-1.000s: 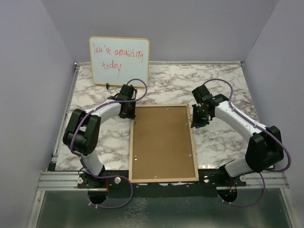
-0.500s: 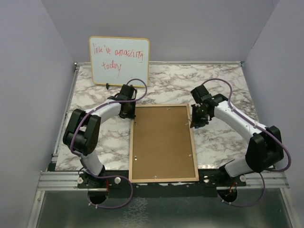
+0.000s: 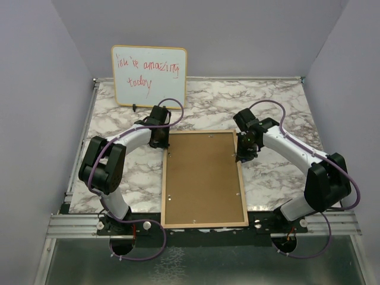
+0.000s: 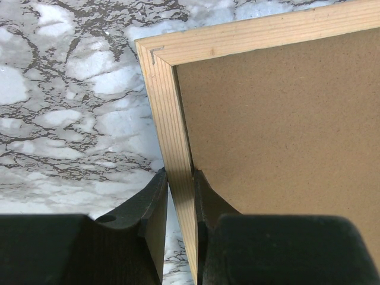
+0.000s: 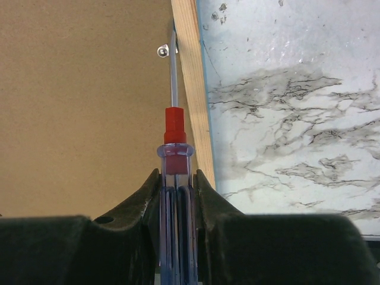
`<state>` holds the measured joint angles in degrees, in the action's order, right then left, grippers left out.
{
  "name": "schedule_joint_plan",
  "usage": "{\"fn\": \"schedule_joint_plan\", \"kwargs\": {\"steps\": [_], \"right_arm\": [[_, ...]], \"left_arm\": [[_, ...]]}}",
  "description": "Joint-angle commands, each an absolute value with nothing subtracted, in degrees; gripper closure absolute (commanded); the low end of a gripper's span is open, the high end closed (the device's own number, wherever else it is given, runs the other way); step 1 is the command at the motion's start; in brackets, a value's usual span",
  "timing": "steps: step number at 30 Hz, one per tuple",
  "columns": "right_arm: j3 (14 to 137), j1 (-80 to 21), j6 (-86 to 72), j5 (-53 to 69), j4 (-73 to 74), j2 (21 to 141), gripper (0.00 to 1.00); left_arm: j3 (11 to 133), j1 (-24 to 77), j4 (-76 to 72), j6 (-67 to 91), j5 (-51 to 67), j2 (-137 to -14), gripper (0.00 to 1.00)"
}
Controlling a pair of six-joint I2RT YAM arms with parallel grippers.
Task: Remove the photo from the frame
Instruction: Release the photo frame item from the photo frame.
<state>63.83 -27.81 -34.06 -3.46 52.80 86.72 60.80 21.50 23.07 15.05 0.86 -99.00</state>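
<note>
Lying flat on the marble table (image 3: 273, 107), the frame (image 3: 205, 225) is seen in the lower middle of the overhead view. Its back is turned upward, so only the brown backing board (image 3: 202, 178) and the pale wood rim (image 4: 172, 119) around it are shown; the front side is turned down out of sight. The long sides of the frame run from the centre of the picture down to the bottom edge of the table, between the two arm bases. The left gripper (image 4: 180, 181) is placed at the frame's upper left corner. In the left wrist view its fingers are closed to a narrow gap on the wood rim, one finger on the outer side over the marble and the other on the inner side over the board. The right gripper (image 5: 177, 178) is placed at the upper right of the frame, and its fingers are pressed against the clear blue handle of a screwdriver (image 5: 175, 136) with a red collar. The thin shaft is pointed toward the top of the right wrist view, along the seam between board and rim, and its tip is just beside a small metal tab (image 5: 162, 51) on the board; whether the two are touching cannot be told. A whiteboard (image 3: 149, 76) with red handwriting is propped upright at the upper left of the overhead view, well apart from the frame.
</note>
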Motion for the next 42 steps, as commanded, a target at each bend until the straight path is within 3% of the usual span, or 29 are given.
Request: {"fn": "schedule_joint_plan", "kwargs": {"steps": [1, 21, 42], "right_arm": [[64.6, -27.9, -35.6, -5.6, 53.9, 87.2, 0.99], [63.0, -28.9, -27.9, 5.2, 59.4, 87.9, 0.99], [59.8, -29.1, -32.1, 1.9, 56.6, 83.9, 0.99]], "left_arm": [[60.3, 21.1, 25.1, 14.2, -1.8, -97.8, 1.00], [60.3, 21.1, 25.0, 14.6, -1.5, -98.2, 1.00], [60.3, 21.1, 25.0, 14.0, -0.6, -98.2, 1.00]]}}
